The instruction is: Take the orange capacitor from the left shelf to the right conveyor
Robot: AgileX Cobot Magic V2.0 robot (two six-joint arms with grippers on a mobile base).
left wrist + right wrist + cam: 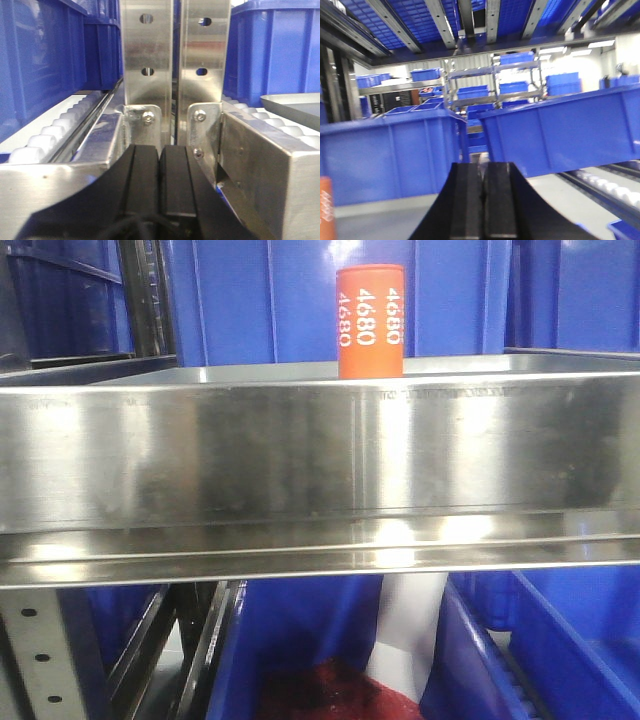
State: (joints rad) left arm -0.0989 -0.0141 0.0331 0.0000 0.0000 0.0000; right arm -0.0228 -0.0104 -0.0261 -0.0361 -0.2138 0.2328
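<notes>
**Front view.** The orange capacitor (370, 320) is standing upright at 12 o'clock, on the steel shelf (300, 460), with white "4680" running down its side. The shelf's wide shiny front lip is filling the middle of the picture from edge to edge. Blue bins (250, 300) are standing behind the capacitor, and another bin (560, 660) is sitting below the shelf at 5 o'clock. A post with holes (35, 650) is showing at 7 o'clock. Neither gripper is appearing here.

**Left wrist view.** The left gripper (159, 155) is pointing up from 6 o'clock. Its black fingers (142, 175) are pressing flat against each other with nothing between them. Two steel uprights (147, 50) are rising just beyond the fingertips toward 12 o'clock. White rollers (55, 125) are running along at 9 o'clock, and a silver tray (295, 102) is lying at 3 o'clock.

**Right wrist view.** The right gripper (483, 170) is rising from 6 o'clock. Its fingers (467, 200) are meeting along a thin seam and holding nothing. The capacitor is showing as an orange sliver (326, 210) at 8 o'clock, cut by the picture's edge and well apart from the fingers. Large bins (560, 130) are standing behind, from 9 to 3 o'clock.
</notes>
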